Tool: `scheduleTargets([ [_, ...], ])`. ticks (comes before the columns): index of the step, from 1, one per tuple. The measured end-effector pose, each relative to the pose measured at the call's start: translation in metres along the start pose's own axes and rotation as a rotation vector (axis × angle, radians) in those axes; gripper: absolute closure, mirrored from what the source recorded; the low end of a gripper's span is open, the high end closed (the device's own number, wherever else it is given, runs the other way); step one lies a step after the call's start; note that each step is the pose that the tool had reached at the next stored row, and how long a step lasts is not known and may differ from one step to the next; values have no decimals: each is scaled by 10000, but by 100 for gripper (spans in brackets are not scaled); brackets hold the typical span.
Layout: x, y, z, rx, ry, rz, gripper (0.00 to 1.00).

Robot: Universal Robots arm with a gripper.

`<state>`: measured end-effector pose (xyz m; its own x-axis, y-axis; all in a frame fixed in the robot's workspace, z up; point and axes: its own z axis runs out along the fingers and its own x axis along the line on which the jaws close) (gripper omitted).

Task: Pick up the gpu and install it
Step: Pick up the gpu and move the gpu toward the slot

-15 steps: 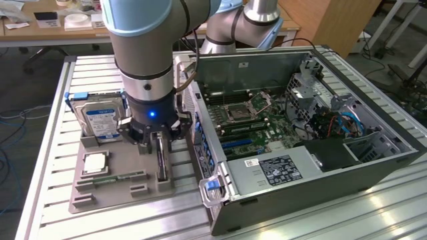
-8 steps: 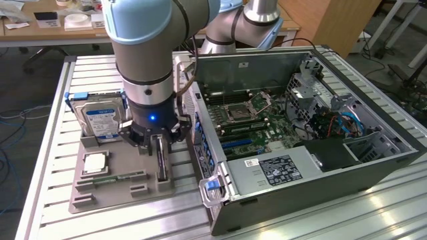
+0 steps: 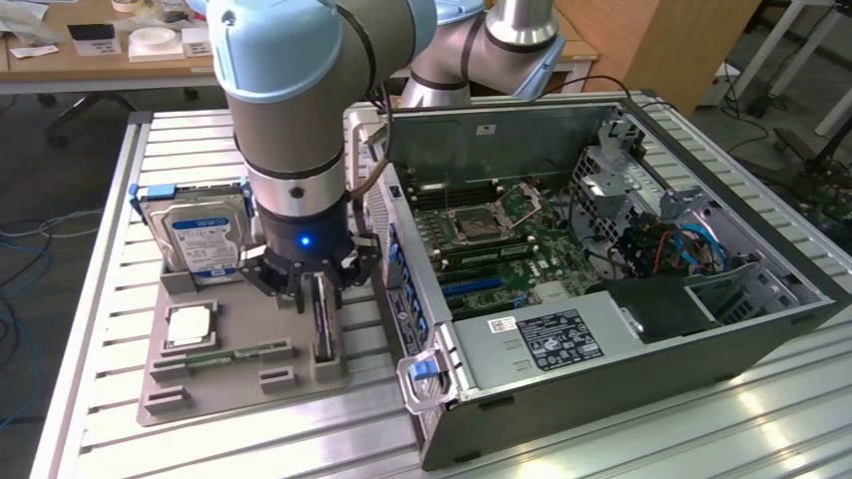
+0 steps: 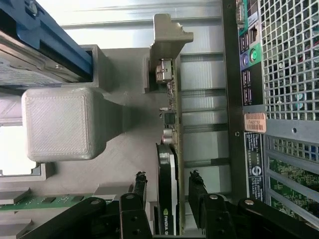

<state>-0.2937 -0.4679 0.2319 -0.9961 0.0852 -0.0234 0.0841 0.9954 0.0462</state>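
One gpu point(image 3: 321, 321), one hard drive point(image 3: 203, 239), one computer case point(image 3: 573, 399)

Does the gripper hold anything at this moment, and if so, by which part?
Nothing is held. The open gripper straddles the graphics card standing on edge in its gray holder, with a gap on each side.

gpu point(image 4: 166, 189): glossy black plastic shroud; brownish matt board edge; bright metal socket at one end.
tray point(image 4: 119, 149): grey plastic, matt, with a finely ridged printed texture.
table point(image 3: 200, 135): bare ribbed metal, satin, catching glare.
computer case point(image 3: 639, 349): dark painted metal, matt; perforated metal grille.
hard drive point(image 3: 200, 235): silvery metal, glossy paper label, blue plastic rails.
arm point(image 3: 286, 90): smooth grey metal, pale blue plastic caps.
gripper point(image 4: 168, 175): black, matt.
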Motion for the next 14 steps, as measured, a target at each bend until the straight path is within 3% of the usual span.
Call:
scheduleTargets([
  [14,12,50,30,1,1,6,53],
])
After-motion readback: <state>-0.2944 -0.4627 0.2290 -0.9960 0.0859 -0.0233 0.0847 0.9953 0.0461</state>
